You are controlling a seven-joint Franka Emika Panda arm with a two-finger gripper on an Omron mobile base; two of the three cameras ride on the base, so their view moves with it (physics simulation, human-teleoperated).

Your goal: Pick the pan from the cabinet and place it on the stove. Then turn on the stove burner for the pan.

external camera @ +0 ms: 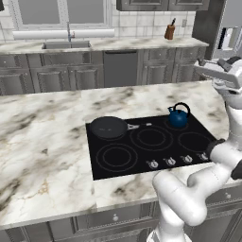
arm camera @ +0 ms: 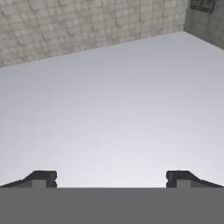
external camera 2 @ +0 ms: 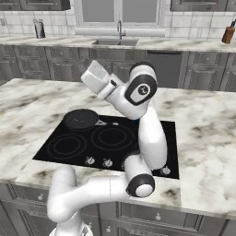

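The black pan (external camera: 108,127) (external camera 2: 80,119) lies flat on the back-left stove burner of the black glass stove (external camera: 137,159) (external camera 2: 168,138). Its thin silver handle (external camera: 140,125) points right. My gripper (arm camera: 111,177) is raised high above the stove and points up at the ceiling. Its two dark fingertips (arm camera: 41,178) stand wide apart with nothing between them. The white hand (external camera 2: 95,76) sits well above and to the right of the pan. Free ring-marked burners (external camera: 116,157) (external camera: 151,137) show on the glass. Grey wall cabinets (external camera: 163,4) hang at the back; which one held the pan I cannot tell.
A small blue kettle (external camera: 178,116) stands on the back-right of the stove. A row of silver knobs (external camera: 170,161) (external camera 2: 107,162) runs along the stove's front edge. Marble counter (external camera: 42,142) surrounds it. A sink (external camera: 66,45) and a knife block (external camera: 169,31) sit on the far counter.
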